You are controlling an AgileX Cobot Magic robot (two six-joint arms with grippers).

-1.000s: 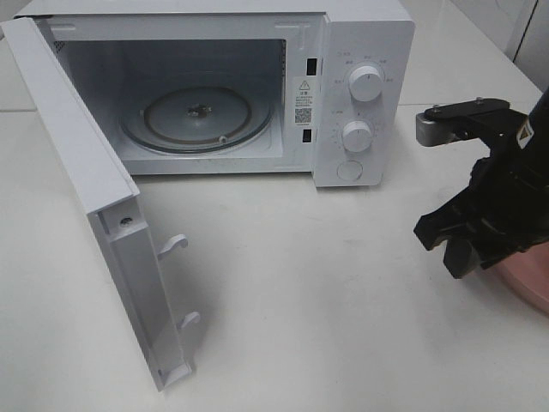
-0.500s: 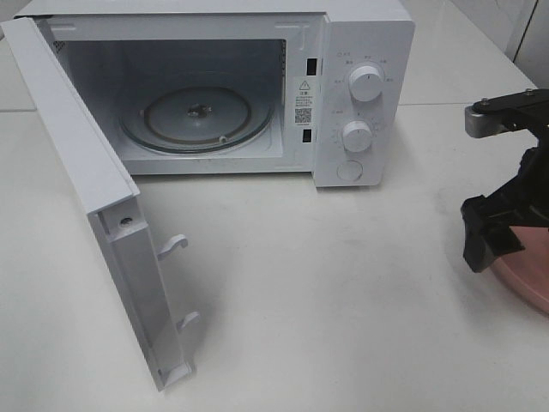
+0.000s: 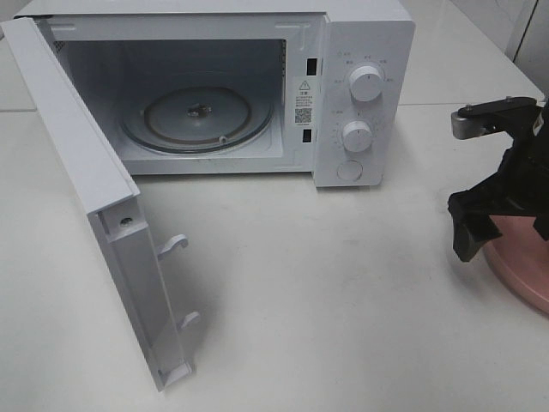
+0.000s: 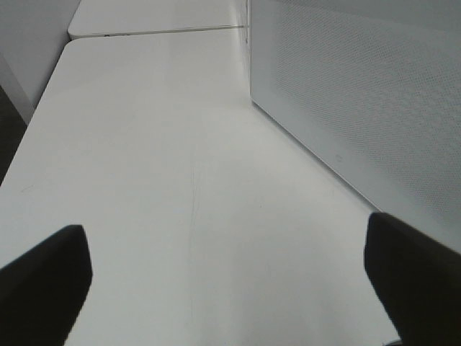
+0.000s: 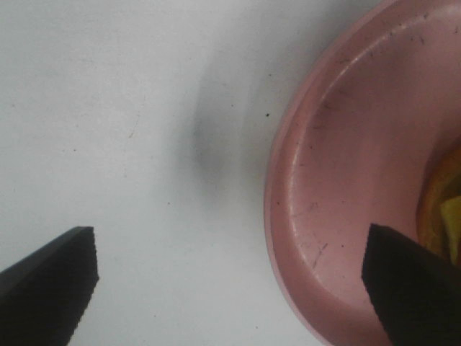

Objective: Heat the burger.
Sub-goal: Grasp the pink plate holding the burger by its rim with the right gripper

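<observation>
- Our right claw stands wide open, gripping nothing, above the rim of the pink plate.
- The burger sits on that plate, only its edge showing.
- Our left claw also gapes empty over the white table.
- Farther back, we see the microwave with its door swung open.

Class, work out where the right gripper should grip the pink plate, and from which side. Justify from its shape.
Probably the raised rim of the pink plate, on its side nearest the microwave, from above: the plate lies flat on the table, so only the upturned lip offers purchase. The open right gripper straddles it.
</observation>
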